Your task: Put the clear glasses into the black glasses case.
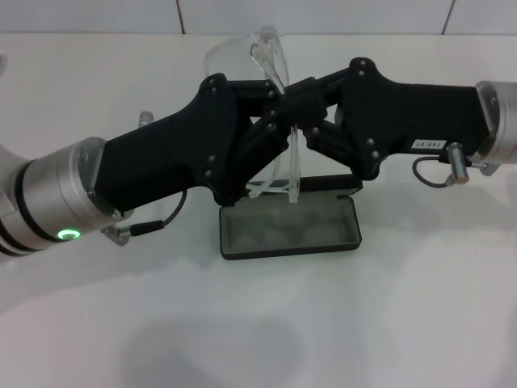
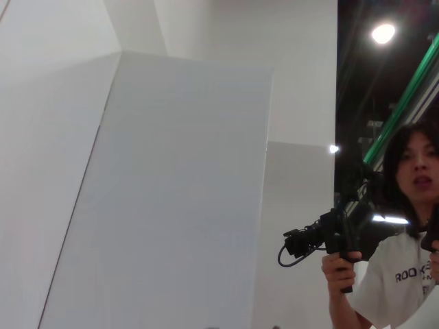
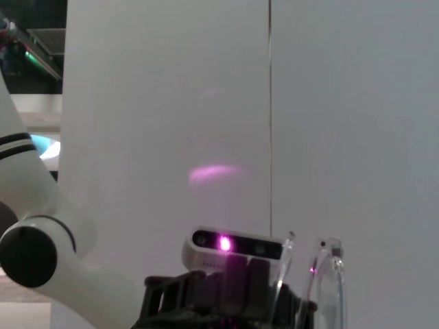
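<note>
Bright even overhead light; soft arm shadows on table [image 1: 420, 323]; magenta glare, right wrist view.

Left black gripper [image 1: 279, 113]: raised above the open black glasses case [image 1: 289, 229], fingers closed on clear glasses [image 1: 271, 73]. Right black gripper [image 1: 311, 109]: opposite, likewise closed.

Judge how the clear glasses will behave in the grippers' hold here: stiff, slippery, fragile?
The clear glasses look like thin smooth plastic, so probably light and slippery. Their long slim arms likely flex between the left gripper and right gripper above the open black glasses case.
</note>
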Robot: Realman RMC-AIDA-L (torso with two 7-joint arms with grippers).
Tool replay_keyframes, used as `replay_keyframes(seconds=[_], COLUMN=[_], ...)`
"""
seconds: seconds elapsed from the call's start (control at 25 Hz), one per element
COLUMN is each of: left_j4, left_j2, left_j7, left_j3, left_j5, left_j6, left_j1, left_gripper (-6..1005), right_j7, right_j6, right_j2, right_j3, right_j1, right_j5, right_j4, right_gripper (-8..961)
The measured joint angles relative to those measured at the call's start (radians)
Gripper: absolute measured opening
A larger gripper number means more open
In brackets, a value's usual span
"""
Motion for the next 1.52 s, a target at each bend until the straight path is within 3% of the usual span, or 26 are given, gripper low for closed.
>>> replay_keyframes(seconds=[0.64, 1.52], left_j4=[-0.001, -0.038], left_j2=[0.002, -0.001], left_j7=[0.003, 0.010], left_j3=[0.000, -0.042], left_j5=[0.000, 0.000], left_j6=[0.001, -0.042], left_j1=[0.008, 0.007], left_gripper=[46, 46], right_j7=[-0.006, -0.013], right_j6=[0.003, 0.003], right_j2=[-0.001, 0.000], right_j3=[0.054, 0.045], right_j1=[-0.031, -0.030], right_j5=[0.005, -0.002], right_j4=[0.000, -0.001], right_gripper=[46, 46])
